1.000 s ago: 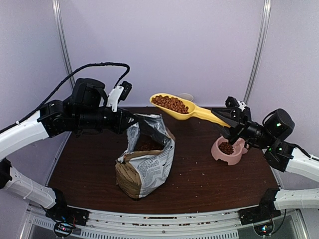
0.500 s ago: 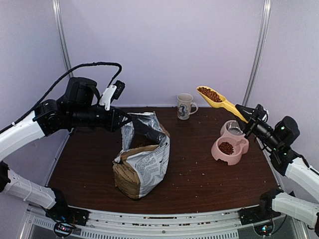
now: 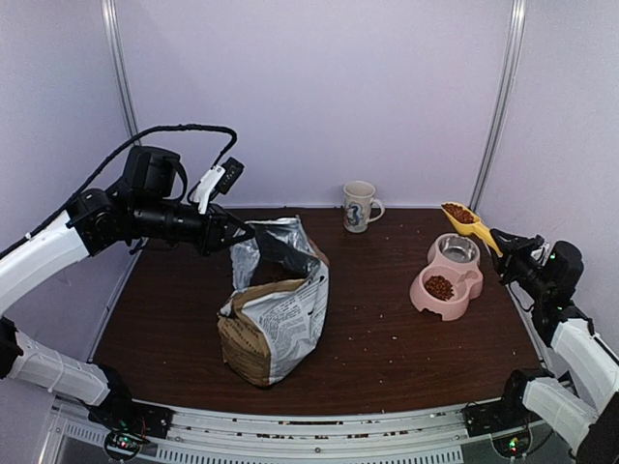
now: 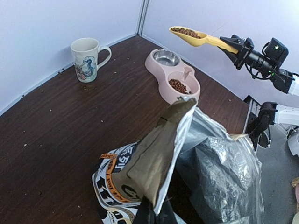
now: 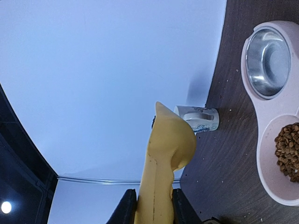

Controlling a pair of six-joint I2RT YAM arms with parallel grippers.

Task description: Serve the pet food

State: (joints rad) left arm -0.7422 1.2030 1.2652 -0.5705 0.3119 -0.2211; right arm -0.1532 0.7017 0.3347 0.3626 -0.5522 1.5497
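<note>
My right gripper [image 3: 505, 242] is shut on the handle of a yellow scoop [image 3: 464, 218] loaded with reddish-brown pet food [image 3: 458, 214]. It holds the scoop in the air above the far steel side of the pink double bowl [image 3: 431, 263]. The bowl's near side holds more pet food [image 3: 439, 287]. In the right wrist view I see the scoop's underside [image 5: 163, 158] between my fingers. My left gripper [image 3: 242, 235] is shut on the upper edge of the open kraft food bag [image 3: 276, 319], holding it open; the bag edge shows in the left wrist view [image 4: 156, 158].
A white mug with a blue figure [image 3: 360, 206] stands at the back of the dark wooden table [image 3: 387, 338]. Loose crumbs lie scattered on the table. Walls close off the back and sides.
My right arm has carried the loaded scoop from above the bag to the right and down, over the pink bowl. The left gripper has stayed on the bag's edge.
</note>
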